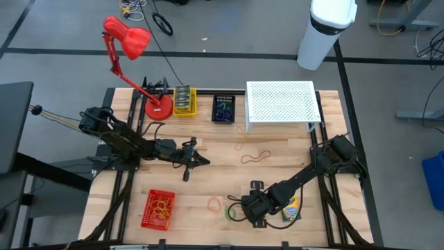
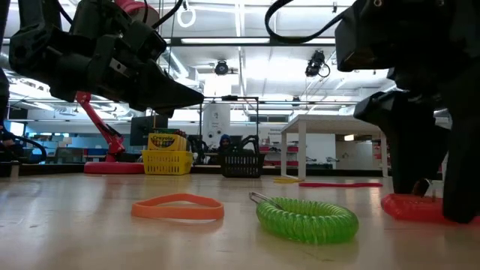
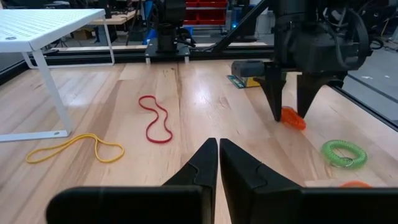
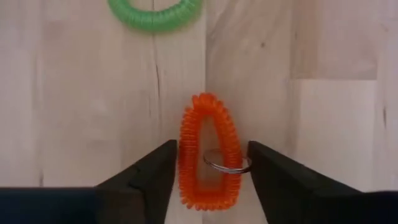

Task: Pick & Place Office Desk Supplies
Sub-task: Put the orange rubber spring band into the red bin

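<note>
Item: orange coil loop [image 4: 208, 149], a spiral wrist coil with a metal ring [image 4: 225, 162] at one side, lying flat on the wooden surface [image 4: 74, 93] near the front right, squeezed into a narrow oval. Its long axis runs straight ahead of the right claw [image 4: 208, 171], the rounded narrow end pointing away from the wrist toward the green coil loop [image 4: 155, 12], which lies a little beyond it. The right claw stands open around the orange coil, one finger on each long side, just beside or touching it; it does not look clamped, and whether this is a release or an approach cannot be told. The left claw [image 3: 217, 165] hangs shut and empty over the middle of the surface. Progress, judged: partly done. Sorted so far: a red bin [image 1: 157, 209] at the front left holding rubber bands, a yellow bin [image 1: 184, 101] with crayon boxes and a dark bin [image 1: 223, 109] with small coloured loops, both at the back beside the red lamp [image 1: 128, 40]. Still loose: the two coils, an orange rubber band [image 1: 214, 204], a red rubber band [image 3: 155, 118], a yellow rubber band [image 3: 74, 148] near the white riser [image 1: 281, 103], and a crayon box [image 1: 290, 210] under the right arm.
</note>
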Motion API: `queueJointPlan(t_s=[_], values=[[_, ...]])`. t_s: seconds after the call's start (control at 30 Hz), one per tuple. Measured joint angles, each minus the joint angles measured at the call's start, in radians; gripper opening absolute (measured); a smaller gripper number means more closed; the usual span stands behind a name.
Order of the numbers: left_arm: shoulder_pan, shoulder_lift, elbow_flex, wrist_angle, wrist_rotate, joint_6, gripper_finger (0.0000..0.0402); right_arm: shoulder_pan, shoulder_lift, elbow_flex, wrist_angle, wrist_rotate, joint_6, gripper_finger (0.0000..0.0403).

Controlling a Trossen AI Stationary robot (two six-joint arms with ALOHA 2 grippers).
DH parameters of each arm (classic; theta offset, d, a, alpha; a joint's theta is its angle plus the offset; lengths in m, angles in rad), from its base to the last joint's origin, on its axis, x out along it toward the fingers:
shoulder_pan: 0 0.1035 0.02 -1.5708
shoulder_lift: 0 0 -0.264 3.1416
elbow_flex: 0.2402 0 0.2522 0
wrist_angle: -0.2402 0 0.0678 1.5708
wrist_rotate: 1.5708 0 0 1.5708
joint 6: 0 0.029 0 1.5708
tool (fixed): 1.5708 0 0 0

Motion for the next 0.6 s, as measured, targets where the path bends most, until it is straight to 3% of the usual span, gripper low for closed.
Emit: queueJointPlan(t_s=[0.3, 0.5, 0.6], values=[[0.0, 0.0, 0.0, 0.0, 0.0, 0.0, 0.0027, 0.0, -0.027, 0.003, 0.012, 0.038, -0.059, 0.0021], [0.0, 0.0, 0.0, 0.0, 0.0, 0.0, 0.0027, -0.014, -0.125, 0.035, -0.06, 0.21, -0.111, 0.0032], [0.0, 0.0, 0.0, 0.0, 0.0, 0.0, 0.0027, -0.062, -0.181, 0.048, -0.112, 0.301, -0.143, 0.0013]])
